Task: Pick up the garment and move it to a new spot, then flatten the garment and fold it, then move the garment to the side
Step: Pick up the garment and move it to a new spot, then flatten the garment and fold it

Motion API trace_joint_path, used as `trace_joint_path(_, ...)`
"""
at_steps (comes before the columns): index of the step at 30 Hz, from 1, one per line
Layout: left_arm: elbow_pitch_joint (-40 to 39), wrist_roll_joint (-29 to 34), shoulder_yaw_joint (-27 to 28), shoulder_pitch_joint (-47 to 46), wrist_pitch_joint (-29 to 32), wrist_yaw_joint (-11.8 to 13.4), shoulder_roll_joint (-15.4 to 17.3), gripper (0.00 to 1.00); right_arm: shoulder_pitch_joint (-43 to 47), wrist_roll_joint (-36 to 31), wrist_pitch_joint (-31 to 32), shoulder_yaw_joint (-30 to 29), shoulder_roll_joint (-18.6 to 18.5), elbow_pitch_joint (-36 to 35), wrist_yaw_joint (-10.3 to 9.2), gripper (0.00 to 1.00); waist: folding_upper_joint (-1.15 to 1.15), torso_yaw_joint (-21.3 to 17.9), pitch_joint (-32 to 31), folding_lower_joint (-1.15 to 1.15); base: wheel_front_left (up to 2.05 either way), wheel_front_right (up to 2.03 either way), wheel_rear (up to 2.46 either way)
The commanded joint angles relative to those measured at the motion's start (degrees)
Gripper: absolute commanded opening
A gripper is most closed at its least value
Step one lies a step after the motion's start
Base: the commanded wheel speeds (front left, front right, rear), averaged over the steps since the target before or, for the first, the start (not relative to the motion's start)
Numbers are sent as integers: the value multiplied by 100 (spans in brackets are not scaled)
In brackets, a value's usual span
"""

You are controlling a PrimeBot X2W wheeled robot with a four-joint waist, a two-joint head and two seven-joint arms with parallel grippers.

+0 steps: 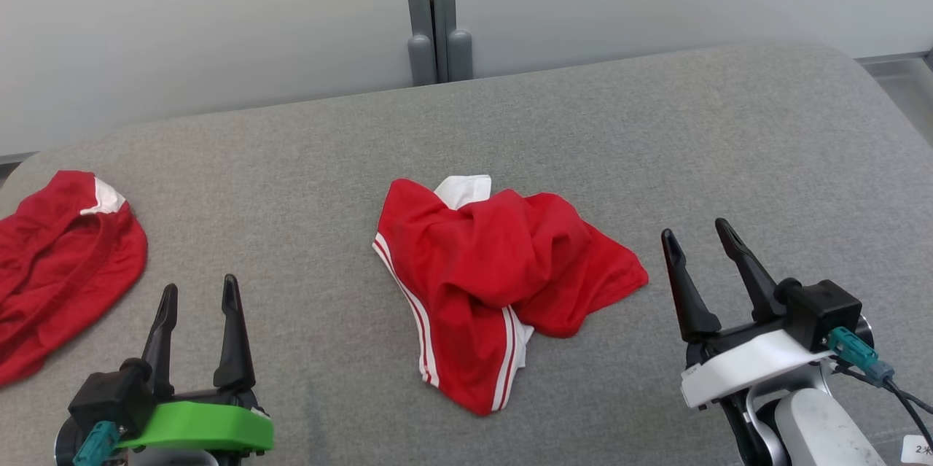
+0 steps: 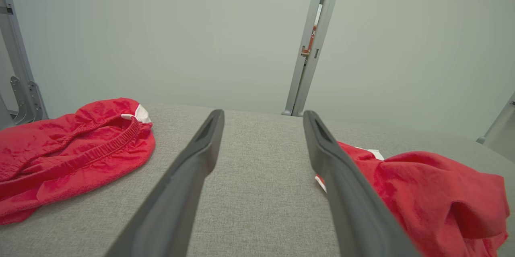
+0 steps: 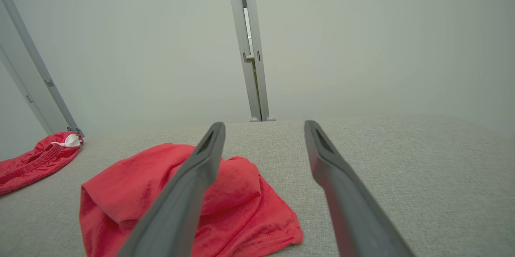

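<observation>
garment [image 1: 503, 284]: crumpled on grey surface [image 1: 656, 130] | left claw [image 1: 200, 285]: spread | right claw [image 1: 695, 228]: spread

A grey woven-fabric top [image 1: 656, 145], possibly a padded table, backed by pale matte wall panels [image 1: 182, 14] joined by grey metal uprights [image 1: 419, 6]; soft, even light.

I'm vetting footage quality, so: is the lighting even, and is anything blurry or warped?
Head view: soft, even light, only faint shadow under the middle red garment, everything sharp. Left wrist view: the fingers look soft near the bottom edge; the frame post leans. Right wrist view: same close-up softness, and the grey table bows at its far edge.
</observation>
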Motion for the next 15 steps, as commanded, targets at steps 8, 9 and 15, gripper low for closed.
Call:
trace_joint_path(8, 72, 533, 352, -6, -1, -209, -210, 100, -42, -30, -17, -18, -18, -14, 0, 100, 0, -38, -11, 0, 0, 0, 0)
trace_joint_path(9, 78, 575, 379, -9, -1, -237, -229, 100, -44, -33, -18, -20, -16, -14, 0, 100, 0, -43, -10, 0, 0, 0, 0)
trace_joint_path(15, 123, 694, 493, -54, -1, -334, -320, 100, -63, -44, -17, -38, -15, -14, 0, 100, 0, -40, -1, 0, 0, 0, 0)
